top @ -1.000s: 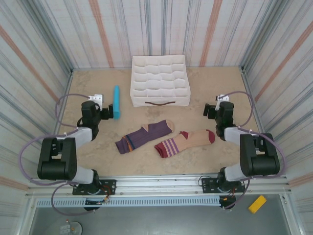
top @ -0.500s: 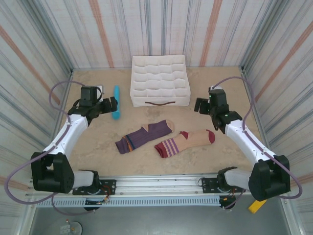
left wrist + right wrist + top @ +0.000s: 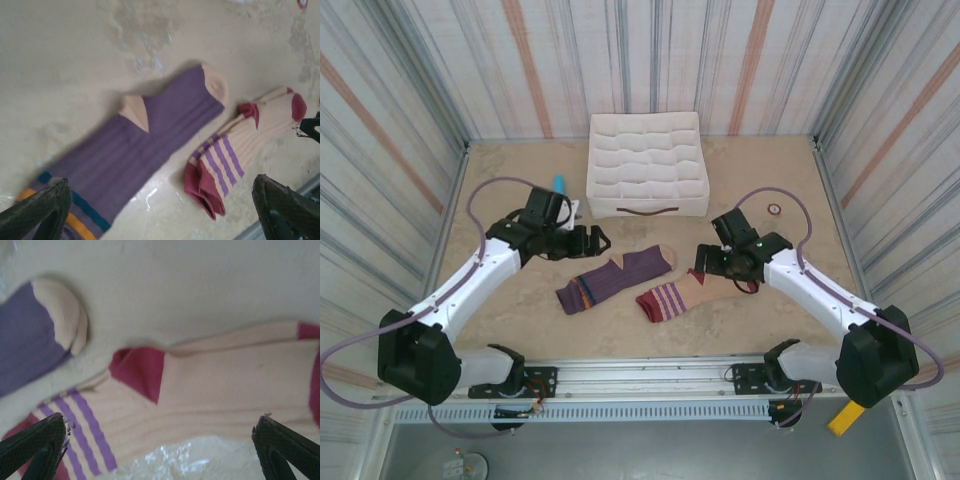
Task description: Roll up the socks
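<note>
Two socks lie flat side by side on the tan table. The purple sock (image 3: 615,280) has orange and teal cuff stripes and a beige toe and heel (image 3: 135,150). To its right lies the beige sock (image 3: 705,290) with maroon heel, toe and cuff and purple stripes (image 3: 240,150) (image 3: 210,390). My left gripper (image 3: 597,240) hovers open over the purple sock's upper left edge, nothing between its fingers (image 3: 35,210). My right gripper (image 3: 708,262) hangs open above the beige sock's middle, fingers (image 3: 285,450) spread wide. The purple sock's toe (image 3: 30,335) lies at the upper left in the right wrist view.
A white compartmented fabric box (image 3: 645,165) stands at the back centre. A light-blue cylinder (image 3: 560,181) peeks out behind my left arm. A small ring (image 3: 774,209) lies at the back right. Striped walls close in three sides; a metal rail runs along the front.
Both arms have swung inward and forward from the table's sides, the left away from the blue cylinder to the purple sock, the right to above the beige sock. Both stayed open.
</note>
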Motion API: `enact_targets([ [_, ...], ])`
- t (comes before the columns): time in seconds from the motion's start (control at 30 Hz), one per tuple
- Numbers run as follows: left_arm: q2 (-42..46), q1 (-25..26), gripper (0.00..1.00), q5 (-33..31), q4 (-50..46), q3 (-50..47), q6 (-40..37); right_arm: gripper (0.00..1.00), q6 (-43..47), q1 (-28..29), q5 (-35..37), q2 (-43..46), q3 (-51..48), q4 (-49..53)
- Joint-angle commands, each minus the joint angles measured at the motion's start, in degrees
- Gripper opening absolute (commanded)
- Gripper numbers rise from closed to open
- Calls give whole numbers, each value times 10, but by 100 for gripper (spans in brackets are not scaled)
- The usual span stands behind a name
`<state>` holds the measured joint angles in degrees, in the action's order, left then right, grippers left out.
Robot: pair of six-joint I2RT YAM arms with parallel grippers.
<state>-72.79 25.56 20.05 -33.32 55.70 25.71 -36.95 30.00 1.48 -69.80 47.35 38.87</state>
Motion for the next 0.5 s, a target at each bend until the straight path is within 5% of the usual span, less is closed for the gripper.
enact_targets([
  [0.0,-16,26,96,19,40,-19,53,99,-37,2,-28,-1,-20,21],
  [0.47,-248,124,90,45,209,77,146,99,18,1,-76,-109,-49,-114],
])
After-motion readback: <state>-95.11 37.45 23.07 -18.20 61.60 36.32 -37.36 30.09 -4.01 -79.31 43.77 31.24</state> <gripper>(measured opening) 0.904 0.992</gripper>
